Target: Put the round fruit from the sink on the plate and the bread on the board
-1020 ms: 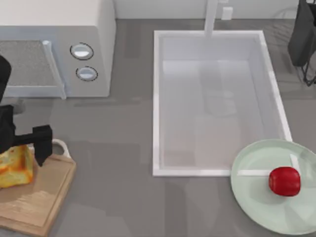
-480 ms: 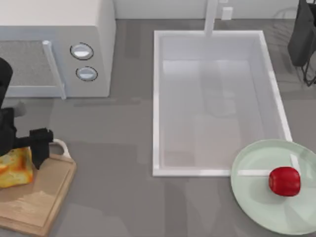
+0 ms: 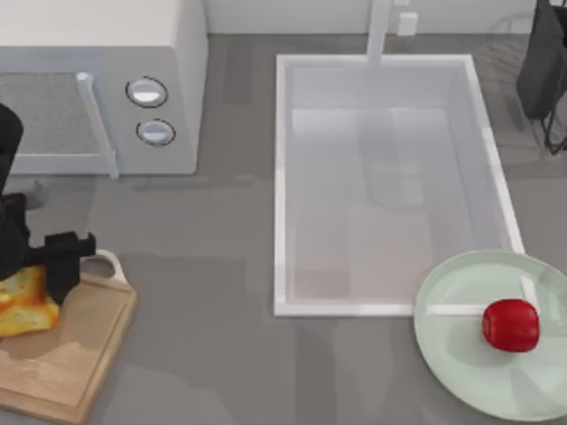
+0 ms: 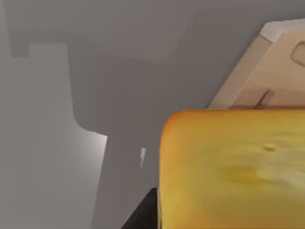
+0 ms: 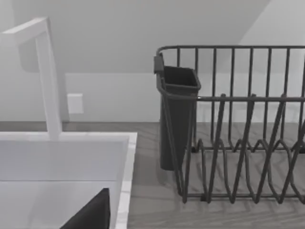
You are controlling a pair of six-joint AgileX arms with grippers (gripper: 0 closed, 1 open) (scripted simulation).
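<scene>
The golden bread (image 3: 22, 310) lies on the wooden board (image 3: 80, 354) at the table's front left. My left gripper (image 3: 31, 283) hangs over it, open, and one dark finger (image 3: 64, 270) overlaps the loaf's right edge. In the left wrist view the bread (image 4: 233, 171) looms very close, with that finger (image 4: 143, 212) beside it and the board (image 4: 271, 71) behind. The red round fruit (image 3: 511, 325) rests on the pale green plate (image 3: 461, 345) at the front right. The white sink (image 3: 282, 177) holds nothing. My right arm (image 3: 542, 66) is out of the top view, facing the dish rack and faucet.
A white microwave (image 3: 97, 53) stands at the back left, just behind the board. The faucet (image 3: 378, 31) rises at the sink's far rim. A dark dish rack (image 5: 238, 129) with a cutlery cup sits by the right arm.
The left gripper's finger has drifted left and slightly forward over the bread, looking larger. The bread stays where it was on the board. Nothing else has moved.
</scene>
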